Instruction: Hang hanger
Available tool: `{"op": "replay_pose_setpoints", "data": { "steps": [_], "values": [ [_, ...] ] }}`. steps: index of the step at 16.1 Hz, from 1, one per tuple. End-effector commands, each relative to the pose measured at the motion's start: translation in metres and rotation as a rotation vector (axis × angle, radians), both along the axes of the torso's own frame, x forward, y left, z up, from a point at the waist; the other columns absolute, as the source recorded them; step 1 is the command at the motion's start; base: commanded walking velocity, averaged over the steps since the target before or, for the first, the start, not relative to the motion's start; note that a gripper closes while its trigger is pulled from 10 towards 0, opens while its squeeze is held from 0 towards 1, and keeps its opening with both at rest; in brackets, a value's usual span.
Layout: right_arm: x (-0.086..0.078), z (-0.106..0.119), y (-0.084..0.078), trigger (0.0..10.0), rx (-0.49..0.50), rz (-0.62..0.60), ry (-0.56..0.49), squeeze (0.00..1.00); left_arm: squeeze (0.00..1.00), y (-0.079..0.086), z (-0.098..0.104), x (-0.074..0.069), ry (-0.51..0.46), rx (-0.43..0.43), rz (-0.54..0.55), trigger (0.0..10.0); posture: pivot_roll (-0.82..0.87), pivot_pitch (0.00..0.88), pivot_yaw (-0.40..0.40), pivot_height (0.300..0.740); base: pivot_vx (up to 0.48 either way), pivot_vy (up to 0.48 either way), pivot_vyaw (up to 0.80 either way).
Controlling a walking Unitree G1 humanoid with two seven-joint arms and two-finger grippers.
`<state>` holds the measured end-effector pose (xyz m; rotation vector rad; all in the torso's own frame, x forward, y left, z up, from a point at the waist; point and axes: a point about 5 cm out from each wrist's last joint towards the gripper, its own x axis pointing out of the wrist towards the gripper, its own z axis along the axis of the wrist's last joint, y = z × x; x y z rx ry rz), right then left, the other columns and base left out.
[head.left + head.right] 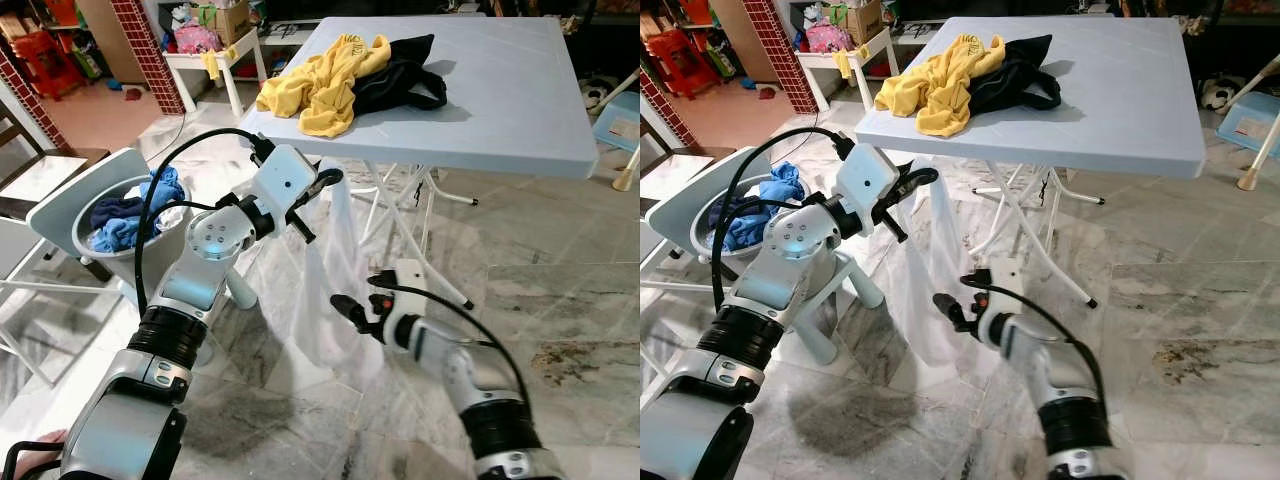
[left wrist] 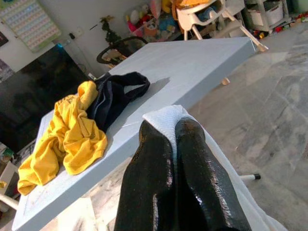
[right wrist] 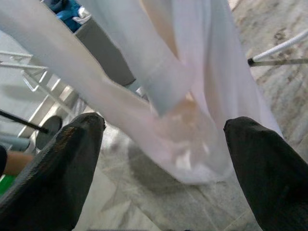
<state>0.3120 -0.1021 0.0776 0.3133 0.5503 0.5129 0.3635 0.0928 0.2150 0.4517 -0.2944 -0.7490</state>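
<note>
My left gripper [image 1: 330,180] is raised just below the near edge of the light blue table [image 1: 500,110], shut on the top of a thin white garment [image 1: 335,290] that hangs down toward the floor. In the left wrist view the white cloth [image 2: 163,118] is pinched between the two closed fingers [image 2: 149,168]. My right gripper [image 1: 347,306] is lower, open, right beside the garment's hanging lower part [image 3: 183,86], which drapes just ahead of its spread fingers. I see no hanger.
A yellow garment [image 1: 320,80] and a black one [image 1: 400,75] lie on the table. White folding table legs [image 1: 420,230] stand behind the garment. A grey basket [image 1: 110,255] with blue clothes sits to the left. A person's foot [image 1: 40,440] is at bottom left.
</note>
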Motion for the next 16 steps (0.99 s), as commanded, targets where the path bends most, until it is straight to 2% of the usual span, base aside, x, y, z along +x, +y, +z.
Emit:
{"op": "replay_pose_setpoints", "data": {
  "steps": [1,2,4,9,11,13,16],
  "values": [
    [-0.003,0.003,0.000,10.0,0.028,0.041,-0.006,1.00,0.00,0.009,0.007,0.001,-0.023,0.002,0.031,10.0,-0.04,0.088,0.118,0.740,0.000,0.000,0.00],
    [-0.005,0.005,-0.005,10.0,0.052,0.076,-0.011,1.00,0.00,0.009,0.007,0.001,-0.026,0.004,0.031,10.0,-0.04,0.088,0.118,0.740,0.000,0.000,0.00],
    [-0.005,0.003,-0.010,10.0,0.039,0.069,-0.008,1.00,0.00,0.007,0.007,-0.001,-0.026,-0.002,0.023,10.0,-0.05,0.088,0.119,0.740,0.000,0.000,0.00],
    [-0.007,-0.003,0.016,10.0,0.048,0.091,0.012,1.00,0.00,-0.006,0.005,-0.007,-0.021,-0.019,-0.013,10.0,-0.04,0.089,0.117,0.740,0.000,0.000,0.00],
    [-0.007,-0.007,0.019,10.0,0.025,0.059,-0.003,1.00,0.00,-0.011,0.006,-0.009,-0.019,-0.029,-0.034,10.0,-0.04,0.089,0.115,0.740,0.000,0.000,0.00],
    [0.001,0.001,0.016,10.0,0.041,-0.015,-0.069,1.00,0.00,-0.017,0.006,-0.012,-0.016,-0.034,-0.056,10.0,-0.04,0.088,0.115,0.740,0.000,0.000,0.00],
    [0.006,0.008,0.007,10.0,0.053,-0.050,-0.096,1.00,0.00,-0.017,0.006,-0.012,-0.015,-0.031,-0.057,10.0,-0.04,0.088,0.116,0.740,0.000,0.000,0.00]
  ]
}}
